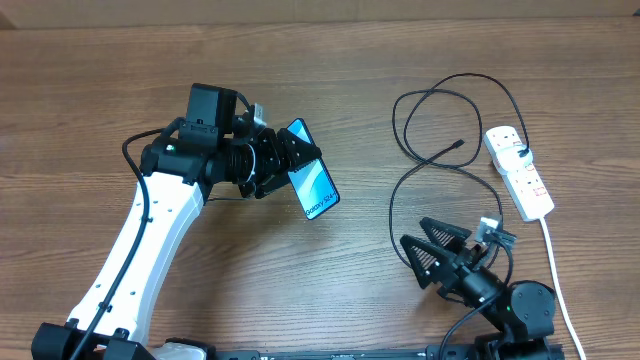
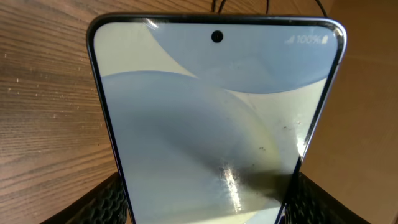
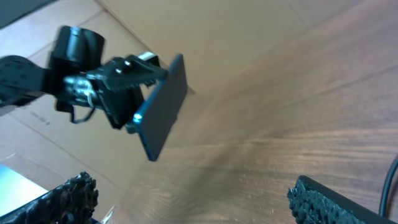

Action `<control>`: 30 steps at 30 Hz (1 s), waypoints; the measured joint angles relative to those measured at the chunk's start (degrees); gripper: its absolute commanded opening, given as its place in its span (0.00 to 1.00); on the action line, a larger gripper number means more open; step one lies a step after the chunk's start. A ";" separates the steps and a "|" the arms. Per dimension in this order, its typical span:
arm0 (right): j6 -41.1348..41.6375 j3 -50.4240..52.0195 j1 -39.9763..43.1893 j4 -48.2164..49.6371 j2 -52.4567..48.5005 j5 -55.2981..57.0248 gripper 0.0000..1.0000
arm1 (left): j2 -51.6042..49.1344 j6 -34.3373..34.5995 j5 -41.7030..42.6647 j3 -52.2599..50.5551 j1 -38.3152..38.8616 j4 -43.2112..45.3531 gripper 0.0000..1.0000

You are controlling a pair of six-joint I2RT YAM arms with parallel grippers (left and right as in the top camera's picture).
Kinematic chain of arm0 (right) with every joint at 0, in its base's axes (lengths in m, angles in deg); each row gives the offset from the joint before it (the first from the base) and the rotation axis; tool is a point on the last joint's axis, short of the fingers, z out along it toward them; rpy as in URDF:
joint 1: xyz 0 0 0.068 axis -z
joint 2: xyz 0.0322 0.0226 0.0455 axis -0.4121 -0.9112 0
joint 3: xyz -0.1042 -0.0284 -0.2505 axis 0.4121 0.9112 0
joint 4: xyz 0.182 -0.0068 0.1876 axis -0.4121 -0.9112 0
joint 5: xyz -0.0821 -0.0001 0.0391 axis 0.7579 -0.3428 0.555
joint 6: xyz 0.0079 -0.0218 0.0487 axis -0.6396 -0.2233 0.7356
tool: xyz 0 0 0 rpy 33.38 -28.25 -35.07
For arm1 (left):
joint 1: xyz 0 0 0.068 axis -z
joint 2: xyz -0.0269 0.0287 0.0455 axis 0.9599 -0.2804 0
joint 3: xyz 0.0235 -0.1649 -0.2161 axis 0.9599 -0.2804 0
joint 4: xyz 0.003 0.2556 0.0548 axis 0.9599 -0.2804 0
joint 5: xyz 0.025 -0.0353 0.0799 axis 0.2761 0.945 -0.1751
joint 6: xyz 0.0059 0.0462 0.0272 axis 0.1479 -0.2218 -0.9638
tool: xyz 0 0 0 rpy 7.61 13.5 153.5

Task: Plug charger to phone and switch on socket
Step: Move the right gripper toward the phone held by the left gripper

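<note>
- The left gripper (image 1: 298,170) grips the phone (image 1: 313,185) by its long sides and holds it up off the table (image 1: 100,80).
- The right gripper (image 1: 413,230) is up off the table, with its jaws spread wide and nothing between them.
- The charger (image 1: 405,185) lies in loops on the table. Its small tip (image 1: 460,143) is near the socket (image 1: 520,172) and well apart from the phone.
- The phone could slip or twist, because only its sides are gripped and a push from the tip may turn it.
- The tip is thin and lies flat, so the right gripper may miss it or grab it crooked.
- A hard pull on the cable could drag the socket.
- The screen corner reads "100%" (image 2: 309,39).
- The white writing (image 1: 318,208) on the screen is small.
</note>
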 measured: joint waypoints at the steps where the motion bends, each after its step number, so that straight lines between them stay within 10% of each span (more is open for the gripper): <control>1: -0.07 0.00 -1.38 -0.04 -1.18 1.07 0.98 | 0.00 0.39 0.00 0.00 0.00 0.00 0.17; 11: -3.80 -7.34 -20.33 2.62 -19.89 13.90 1.00 | 0.00 2.08 0.48 0.00 0.00 -0.02 0.18; 30: -6.12 -10.38 -43.28 47.60 -59.04 46.36 0.95 | 0.00 3.10 1.05 0.00 0.00 -0.02 0.18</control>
